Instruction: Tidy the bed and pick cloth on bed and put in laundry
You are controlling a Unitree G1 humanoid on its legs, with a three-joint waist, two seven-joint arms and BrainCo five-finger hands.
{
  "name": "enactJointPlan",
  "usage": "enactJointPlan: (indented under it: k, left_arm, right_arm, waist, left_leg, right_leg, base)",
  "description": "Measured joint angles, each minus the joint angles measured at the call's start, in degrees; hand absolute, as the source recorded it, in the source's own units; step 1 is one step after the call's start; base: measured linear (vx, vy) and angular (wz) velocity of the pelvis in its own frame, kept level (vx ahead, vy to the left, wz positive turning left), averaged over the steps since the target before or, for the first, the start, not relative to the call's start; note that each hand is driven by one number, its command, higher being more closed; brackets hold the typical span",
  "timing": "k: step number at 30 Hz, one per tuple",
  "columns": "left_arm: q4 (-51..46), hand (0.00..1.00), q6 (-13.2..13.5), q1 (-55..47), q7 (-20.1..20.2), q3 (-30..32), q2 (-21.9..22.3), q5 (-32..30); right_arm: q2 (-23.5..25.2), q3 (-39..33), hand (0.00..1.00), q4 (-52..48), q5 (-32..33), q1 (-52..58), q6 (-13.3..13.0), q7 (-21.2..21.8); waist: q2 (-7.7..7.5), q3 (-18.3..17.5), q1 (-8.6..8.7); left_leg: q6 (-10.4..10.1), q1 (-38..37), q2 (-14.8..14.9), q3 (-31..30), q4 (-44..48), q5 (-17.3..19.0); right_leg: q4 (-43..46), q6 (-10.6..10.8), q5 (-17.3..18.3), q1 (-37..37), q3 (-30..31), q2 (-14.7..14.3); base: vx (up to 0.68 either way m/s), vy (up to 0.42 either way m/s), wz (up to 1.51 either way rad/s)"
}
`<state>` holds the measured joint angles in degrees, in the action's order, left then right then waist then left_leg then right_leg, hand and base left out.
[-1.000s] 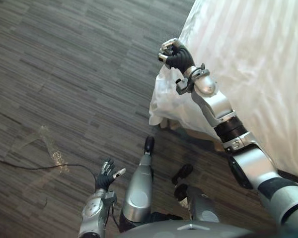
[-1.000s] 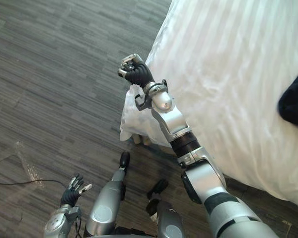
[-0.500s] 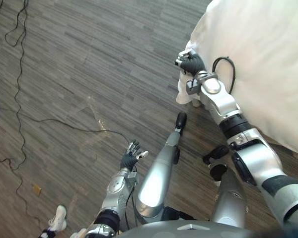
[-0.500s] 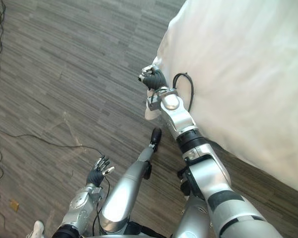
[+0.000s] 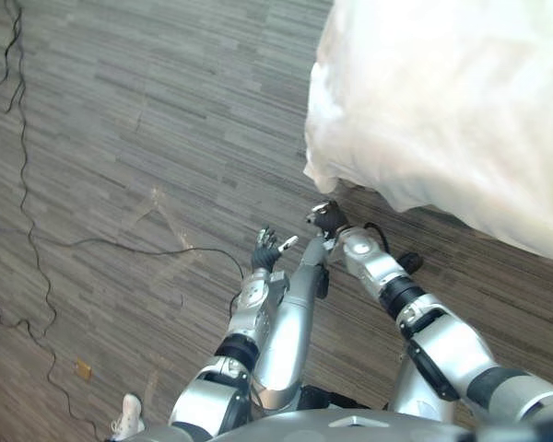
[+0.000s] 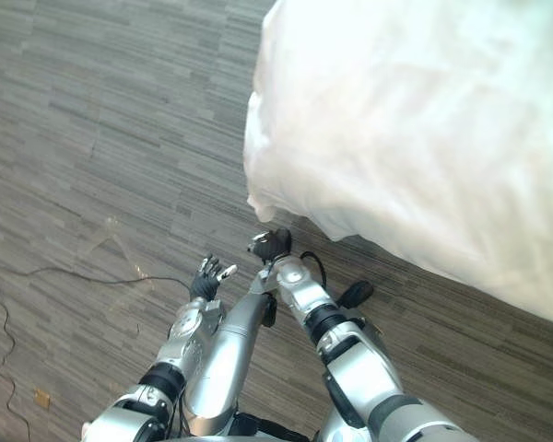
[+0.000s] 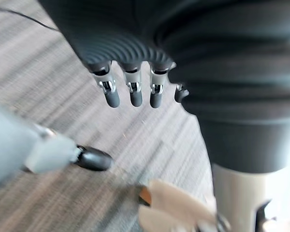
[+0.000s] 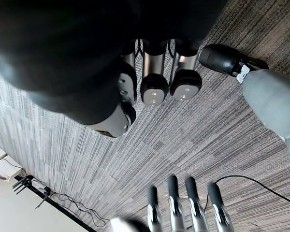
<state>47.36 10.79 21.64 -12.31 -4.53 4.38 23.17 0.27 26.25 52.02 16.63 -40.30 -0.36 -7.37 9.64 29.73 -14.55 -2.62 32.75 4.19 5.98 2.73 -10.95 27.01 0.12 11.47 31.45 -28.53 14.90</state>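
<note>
In the left eye view, the rumpled white quilted bed cover [image 5: 442,101] hangs over the corner of the bed, up and beyond the fingertips of both hands. The right hand [image 5: 326,219] sits low, just below that hanging corner and apart from it, with its fingers curled in. The left hand [image 5: 265,251] is close beside it, on its thumb side, with fingers spread and relaxed. Grey striped carpet floor [image 5: 120,138] lies under both.

The right eye view shows the same: a gap of carpet separates the curled fingers from the lowest fold of the cover, and nothing hangs from either hand.

In the left wrist view, the left hand's fingers [image 7: 131,94] stand straight in a row, wide of the thumb, with bare carpet past their tips.

In the right wrist view, the right hand's fingers [image 8: 153,92] are folded tight toward the palm and enclose nothing. Past them the other hand's straight fingers reach in over the carpet.

By my reading, this is the bed-tidying step, between grips on the cover. I cannot tell where on the bed the loose cloth lies. The next move calls for uncurling the right fingers, raising them to the cover's corner and closing on its edge. The fold is soft and may slip from a shallow pinch.
</note>
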Motion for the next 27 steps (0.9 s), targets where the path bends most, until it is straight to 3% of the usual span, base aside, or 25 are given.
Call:
enactJointPlan:
  k: [4, 6, 8, 11, 12, 18, 20, 24, 27]
  left_arm:
    - [2.2, 0.00, -2.0, 0.0, -2.2, 0.1, -0.5, 1.1]
    - [2.3, 0.00, -3.6, -0.8, -4.0, 0.1, -1.4, 2.4]
    - [2.3, 0.00, -4.5, -1.0, -4.3, 0.1, -2.3, 2.5]
    - [2.2, 0.00, -6.5, -1.5, -4.4, 0.1, -4.5, 2.4]
    - [2.1, 0.00, -7.2, -1.7, -4.4, 0.1, -5.1, 2.4]
    - [1.2, 0.00, -8.7, -5.6, -4.3, 0.2, -7.9, 2.4]
    - [1.2, 0.00, -9.4, -7.5, -3.6, 0.4, -10.0, 2.3]
    - [1.2, 0.00, -10.4, -10.3, -1.2, 1.3, -11.5, 1.9]
    - [1.2, 0.00, -11.9, -14.0, 0.8, 1.5, -11.7, 1.8]
  right_arm:
    - [-1.4, -1.5, 1.00, 1.8, 2.7, 0.8, -2.0, -1.8]
    - [-2.8, -2.6, 1.00, 1.9, 5.2, 4.3, -2.7, -1.6]
    - [-3.3, -4.1, 1.00, 1.9, 6.0, 7.3, -2.9, -1.3]
    - [-5.3, -9.5, 1.00, 3.7, 7.4, 15.4, -3.8, 0.6]
    - [-7.0, -13.5, 1.00, 4.5, 7.5, 20.5, -4.1, 1.6]
    - [-9.2, -23.3, 1.00, 6.4, 8.1, 32.2, -7.4, 5.5]
    - [-9.2, -26.2, 1.00, 6.2, 9.3, 34.7, -9.7, 7.2]
    - [-9.3, -31.3, 1.00, 2.8, 12.6, 37.9, -14.9, 8.4]
    - [-9.5, -32.7, 1.00, -7.4, 13.7, 41.2, -19.1, 9.6]
  waist:
    - [-0.73, 0.0, 3.55]
    - [-2.85, -0.1, 5.70]
    - [-4.01, -0.2, 6.78]
    - [-6.55, -0.6, 9.76]
    - [-7.39, -0.9, 11.60]
    - [-9.23, -1.8, 14.45]
    - [-10.59, -2.8, 15.74]
    - [-11.64, -5.4, 16.46]
    - [-11.86, -9.3, 17.30]
  left_leg:
    - [-0.3, -3.0, 0.8, 1.7, 0.3, 0.6]
    - [-0.3, -6.2, 1.2, 3.5, 0.2, 1.3]
    - [-0.3, -8.1, 1.5, 4.8, 0.2, 1.9]
    - [-0.3, -12.6, 1.7, 7.0, -1.2, 2.5]
    - [-0.1, -14.8, 1.5, 8.2, -1.8, 2.8]
    - [-0.4, -23.0, 1.7, 11.6, -2.7, 4.9]
    - [-0.5, -26.0, 1.9, 13.0, -2.7, 5.7]
    - [-0.5, -30.6, 2.3, 15.6, -4.8, 6.0]
    - [-0.5, -34.1, 1.8, 16.9, -7.0, 6.0]
  right_leg:
    - [-0.4, -0.2, -0.2, -2.4, 1.4, -0.8]
    - [-1.0, -0.1, -0.5, -4.4, 3.2, -1.3]
    - [-1.9, 0.0, -0.9, -6.0, 4.2, -1.9]
    - [-4.8, 0.5, -2.1, -9.4, 6.1, -2.9]
    - [-5.9, 1.1, -2.6, -11.1, 7.1, -3.2]
    - [-10.1, 2.3, -3.9, -18.7, 9.6, -4.8]
    - [-12.1, 2.6, -4.5, -21.8, 10.7, -5.4]
    - [-16.9, 3.2, -6.6, -26.2, 12.5, -6.7]
    - [-19.6, 3.8, -7.5, -29.1, 13.5, -6.9]
  base:
    - [-0.04, -0.052, -0.23]
    - [-0.02, -0.032, -0.43]
    - [0.00, -0.010, -0.41]
    - [0.04, 0.027, -0.50]
    - [0.06, 0.040, -0.37]
    - [0.08, 0.019, -0.35]
    - [0.08, 0.015, -0.33]
    - [0.06, 0.039, -0.34]
    - [0.06, 0.059, -0.24]
